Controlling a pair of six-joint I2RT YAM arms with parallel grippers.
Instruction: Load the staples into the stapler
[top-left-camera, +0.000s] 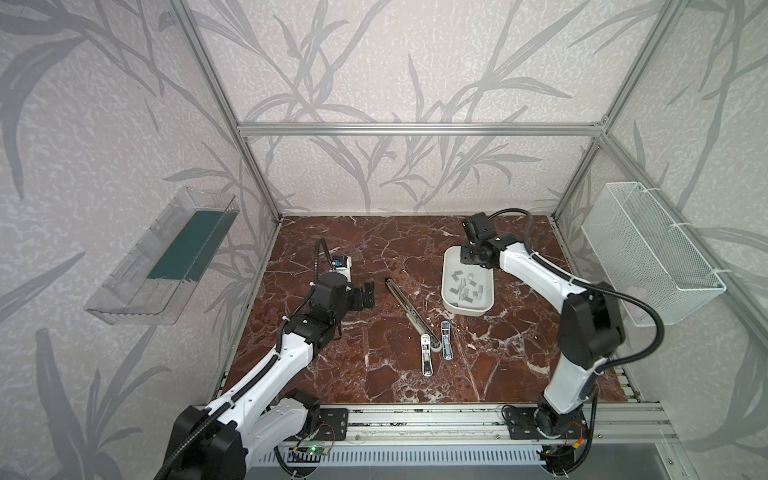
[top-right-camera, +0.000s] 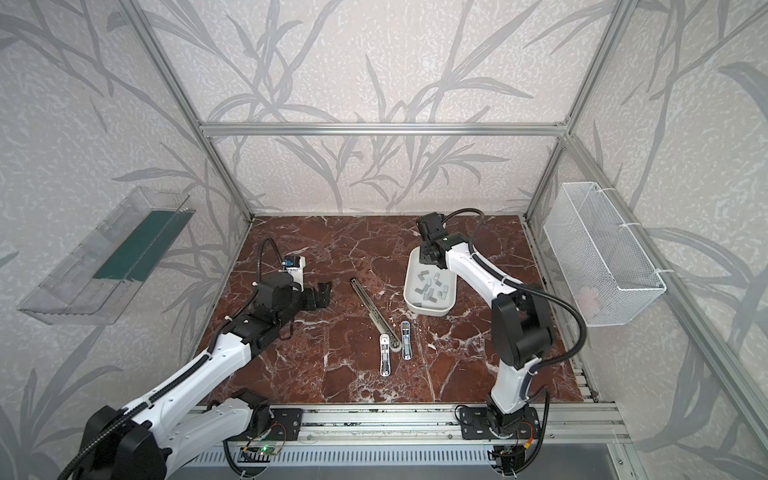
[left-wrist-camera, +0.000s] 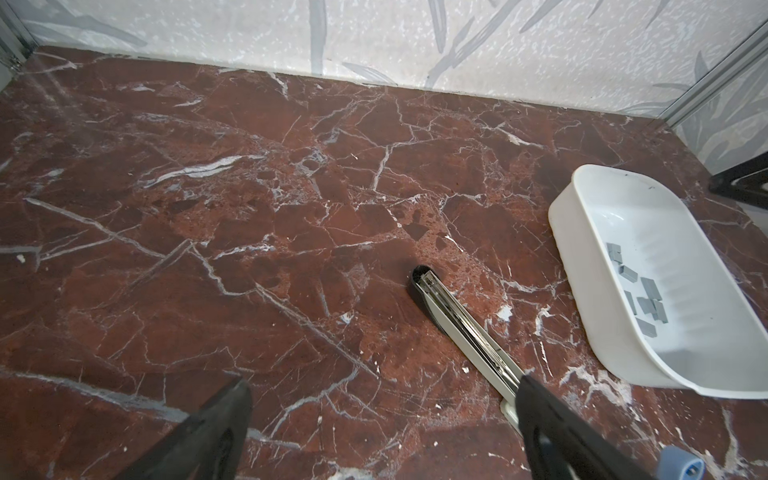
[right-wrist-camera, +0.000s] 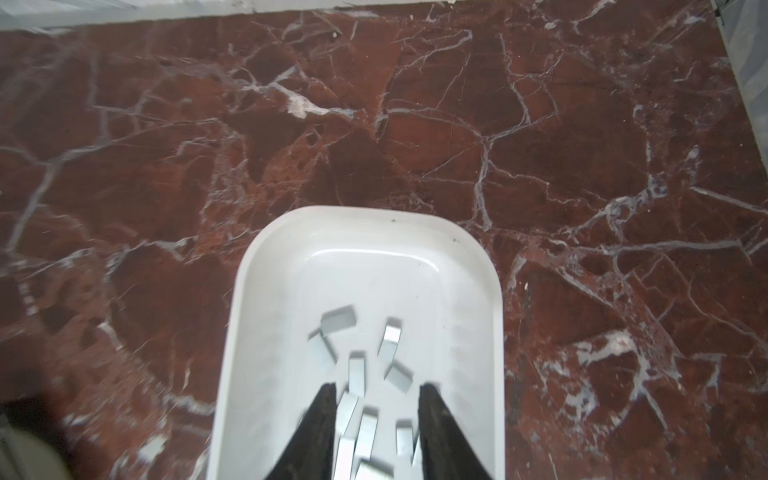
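A: Where are the staples (top-left-camera: 467, 287)?

B: All in the white tray (top-left-camera: 464, 311), right of centre in both top views. Roughly 12 grey strips in a loose heap, some overlapping. I see none in any stapler.

A: The right tool (right-wrist-camera: 379, 390)?

B: Over that heap, pointing down, jaws apart with several strips showing between them. It grips nothing I can make out, though its wrist view is blurred.

A: The left tool (top-left-camera: 368, 296)?

B: Spread wide and empty, just left of the long stapler (top-left-camera: 405, 307). That lies opened flat on a diagonal at the centre of the tabletop (top-left-camera: 332, 374), channel up. A small white stapler (top-left-camera: 427, 356) and a small blue stapler (top-left-camera: 446, 341) lie by its lower end.

A: What could go wrong?

B: The pick, I'd say. With strips overlapping, the jaws may catch 2 at once or clip an edge and flick 1 out. A thin strip lying flat on the smooth tray floor may also slip away. Later, nothing holds the long stapler, so pushing a strip into its narrow channel could pivot it into the small ones.
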